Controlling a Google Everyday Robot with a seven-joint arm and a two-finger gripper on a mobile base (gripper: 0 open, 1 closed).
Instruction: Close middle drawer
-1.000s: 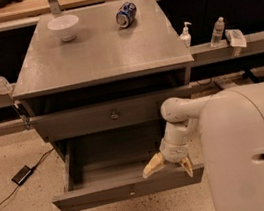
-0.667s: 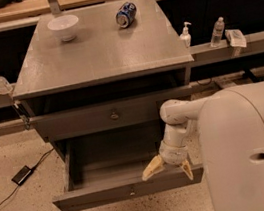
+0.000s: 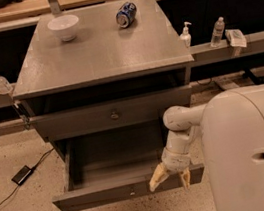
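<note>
Drawer wide open, that's the story from the camera view: the middle drawer is pulled far out of the cabinet, its low front and tiny knob facing me. Above it the top drawer sits nearly shut. My claw is down at the right part of that low front, right at its top edge, and the two tan fingers are spread apart, holding nothing. Whether they touch the front, I can't tell. Up on the cabinet top sit a white bowl and a blue can on its side, well apart from my work.

By my reckoning the whole travel is left to do. To do it well I want flat contact on the front face, then a straight, level push back along the runners. I'm right of the knob, so an off-centre shove could skew the drawer and make it bind; shifting toward the middle looks wiser. Steady pace, so bowl and can aren't jolted, and fingers outside the tray so nothing gets pinched under the top drawer
</note>
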